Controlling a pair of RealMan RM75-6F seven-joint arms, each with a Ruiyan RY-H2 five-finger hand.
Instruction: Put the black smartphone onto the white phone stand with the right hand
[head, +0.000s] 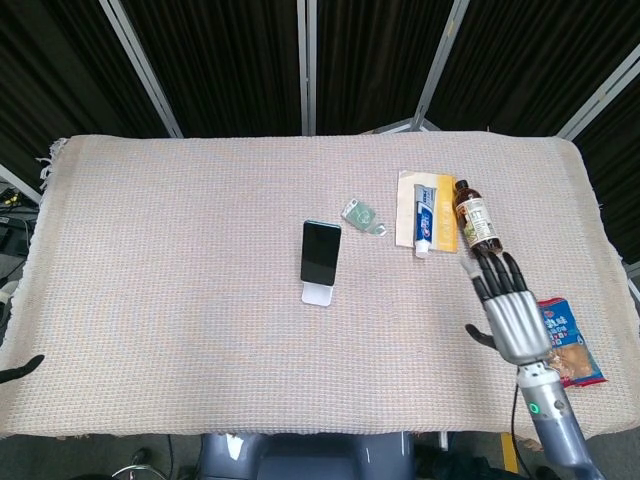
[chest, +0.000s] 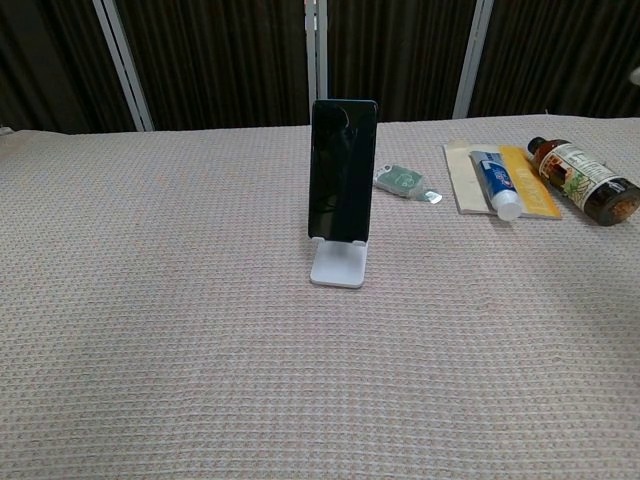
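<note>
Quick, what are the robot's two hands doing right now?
Right hand: open, fingers spread, holding nothing.
Left hand: only a dark tip shows at the table edge, so it cannot be told.

A glossy black slab smartphone (chest: 343, 170) stands on a plain white phone stand (chest: 338, 265). The woven table cloth (head: 180, 250) is pale beige with a fine waffle pattern. The toothpaste tube (head: 424, 225) is blue and white on a yellow-and-cream card (head: 445, 222). The glass bottle (head: 476, 219) is brown, the snack packet (head: 564, 338) blue. The metal right hand (head: 512, 310) is silver with black fingers (head: 493, 274).
</note>
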